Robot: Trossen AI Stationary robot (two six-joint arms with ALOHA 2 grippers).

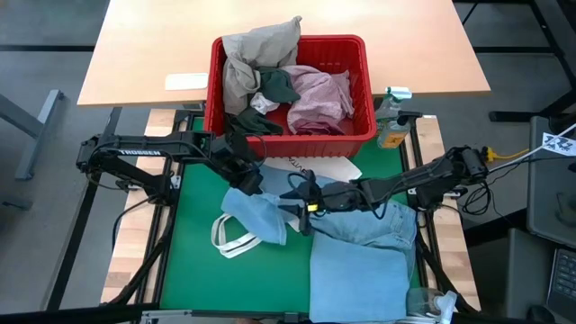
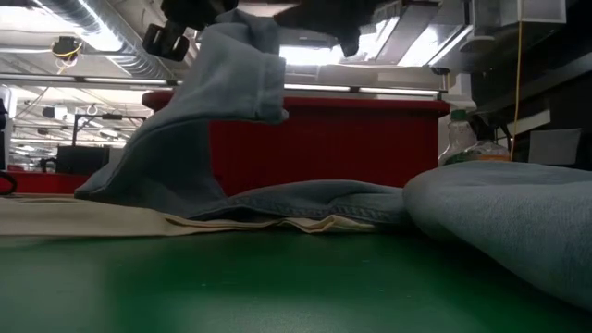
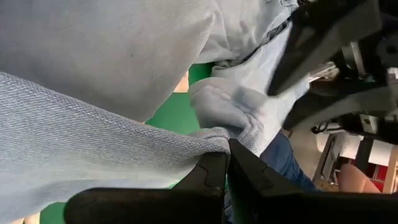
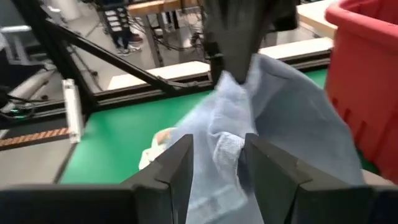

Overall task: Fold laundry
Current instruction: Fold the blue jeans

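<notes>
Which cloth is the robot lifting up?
The light blue cloth, pinched by the left gripper above the green mat. The other clothes lie piled in the red basket, untouched.

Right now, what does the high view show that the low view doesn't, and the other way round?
Only the high view shows the laundry heaped inside the red plastic slotted basket, the white tote bag's loop handles, and both arms whole: the left gripper and right gripper.

Only the low view shows the light blue cloth garment hanging lifted above the green mat.

Both show the basket, the garment and the mat.
</notes>
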